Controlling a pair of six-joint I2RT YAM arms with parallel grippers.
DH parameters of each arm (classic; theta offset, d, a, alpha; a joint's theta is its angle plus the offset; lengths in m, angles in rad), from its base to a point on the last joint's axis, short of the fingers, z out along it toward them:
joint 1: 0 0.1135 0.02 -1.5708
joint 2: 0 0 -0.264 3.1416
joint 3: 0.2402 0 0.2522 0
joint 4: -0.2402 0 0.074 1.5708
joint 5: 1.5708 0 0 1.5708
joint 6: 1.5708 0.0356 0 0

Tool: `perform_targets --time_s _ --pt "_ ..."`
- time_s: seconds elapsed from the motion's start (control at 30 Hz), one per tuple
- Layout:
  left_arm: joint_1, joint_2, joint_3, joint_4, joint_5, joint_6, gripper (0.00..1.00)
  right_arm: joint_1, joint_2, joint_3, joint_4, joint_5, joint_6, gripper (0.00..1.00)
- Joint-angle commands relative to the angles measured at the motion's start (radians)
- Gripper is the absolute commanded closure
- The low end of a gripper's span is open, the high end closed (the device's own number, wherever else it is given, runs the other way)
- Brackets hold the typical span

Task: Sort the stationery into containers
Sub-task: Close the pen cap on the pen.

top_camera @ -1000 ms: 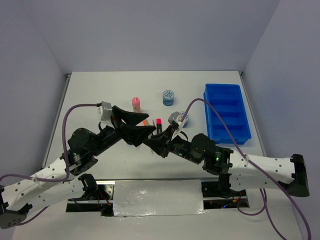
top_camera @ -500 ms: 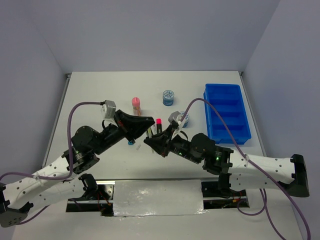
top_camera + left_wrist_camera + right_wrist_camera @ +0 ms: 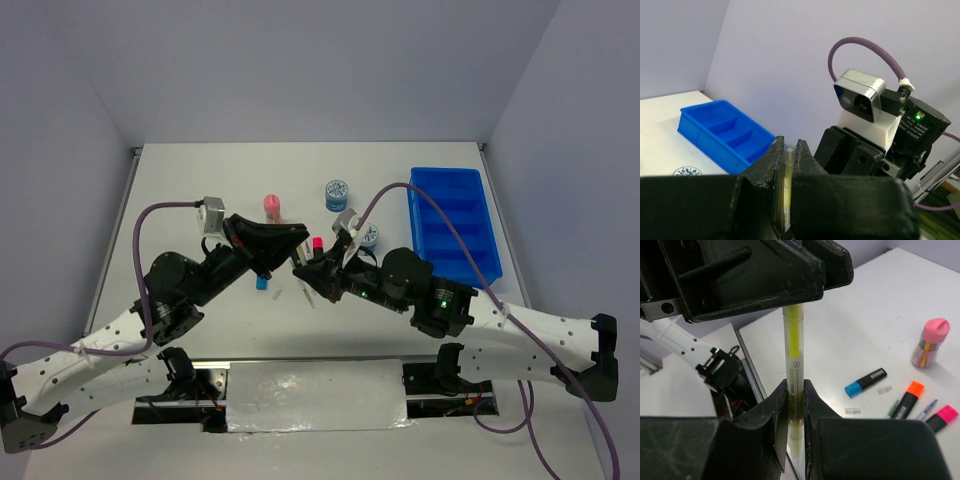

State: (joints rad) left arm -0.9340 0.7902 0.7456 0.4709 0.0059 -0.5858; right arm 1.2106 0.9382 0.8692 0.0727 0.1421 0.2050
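Note:
A thin pale pen with yellow ink (image 3: 794,360) hangs in the air between both arms. My right gripper (image 3: 792,387) is shut on its lower barrel. My left gripper (image 3: 788,147) is shut on its other end, the tip poking out between the fingers. In the top view the two grippers meet tip to tip over the table's middle, left (image 3: 300,242) and right (image 3: 300,266). On the table lie black highlighters with blue (image 3: 866,382), orange (image 3: 907,399) and pink (image 3: 941,418) caps, and a pink-topped tube (image 3: 927,342) stands. The blue tray (image 3: 414,222) sits far right.
Two blue tubs with blue-white patterned lids stand on the table, one (image 3: 337,193) at the back and one (image 3: 368,237) beside the right wrist. Two small clear caps (image 3: 884,389) (image 3: 852,410) lie near the blue-capped highlighter. Grey walls enclose the table on three sides.
My left gripper, open a second ago, has closed on the free end of the pen held by the right gripper. Both grippers have then shifted slightly away from the arm bases.

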Motion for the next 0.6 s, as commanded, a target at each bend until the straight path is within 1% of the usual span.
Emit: perform_targets --time_s 0.0,0.1,0.17,0.3,0.57 --pt "-0.025 0.035 -0.069 -0.069 0.101 -0.052 1.0 -0.051 -0.006 0.155 0.085 -0.015 -0.064 1.0" --pt "-0.057 0.047 -0.118 -0.035 0.098 -0.08 1.0 -0.077 0.034 0.244 0.018 -0.05 -0.091 1.0" --pt "-0.077 0.056 -0.129 -0.017 0.105 -0.082 1.0 -0.088 0.056 0.287 0.01 -0.065 -0.096 1.0" --pt "-0.147 0.086 -0.138 -0.022 0.065 -0.075 1.0 -0.106 0.079 0.324 0.004 -0.107 -0.088 1.0" --pt "-0.2 0.129 -0.164 -0.008 0.029 -0.08 1.0 -0.141 0.091 0.398 -0.016 -0.124 -0.085 1.0"
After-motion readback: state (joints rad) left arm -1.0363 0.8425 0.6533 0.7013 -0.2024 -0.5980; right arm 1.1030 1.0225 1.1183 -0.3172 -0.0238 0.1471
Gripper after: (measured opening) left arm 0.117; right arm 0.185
